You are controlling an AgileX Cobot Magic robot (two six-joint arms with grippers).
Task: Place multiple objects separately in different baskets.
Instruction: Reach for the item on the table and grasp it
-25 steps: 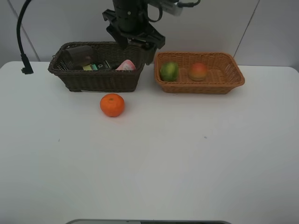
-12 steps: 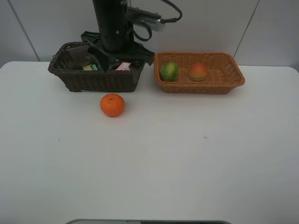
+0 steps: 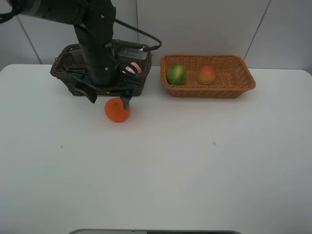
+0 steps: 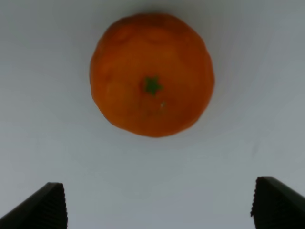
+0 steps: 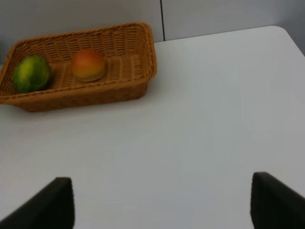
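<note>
1. Looking down from the high camera, we see a white table [image 3: 195, 170] with two woven baskets along its far edge and one round orange [image 3: 117, 109] lying loose on the tabletop, just in front of the left basket.
2. The black left arm reaches in from the far left, and its left gripper [image 3: 108, 100] hangs directly over the far side of the orange with its jaws spread wide.
3. In the left wrist view the orange [image 4: 151, 75] sits stem-up on the bare table, and the two dark ribbed fingertips [image 4: 40, 206] stand far apart, clear of the fruit and gripping nothing.
4. The dark brown deep wicker basket [image 3: 63, 73] is largely hidden behind the arm; a small pink bottle [image 3: 131, 68] shows at its right end, and we cannot make out the rest of its contents.
5. The light orange-tan shallow wicker basket [image 3: 243, 80] stands just to the right of the dark one.
6. It holds a green oval fruit [image 3: 176, 74] at its left end and a red-yellow peach-like fruit [image 3: 207, 74] beside it, the two a little apart.
7. The right gripper [image 5: 162, 205] is out of the high view; its own camera shows two dark fingertips [image 5: 274, 202] set apart above bare table, with nothing between them.
</note>
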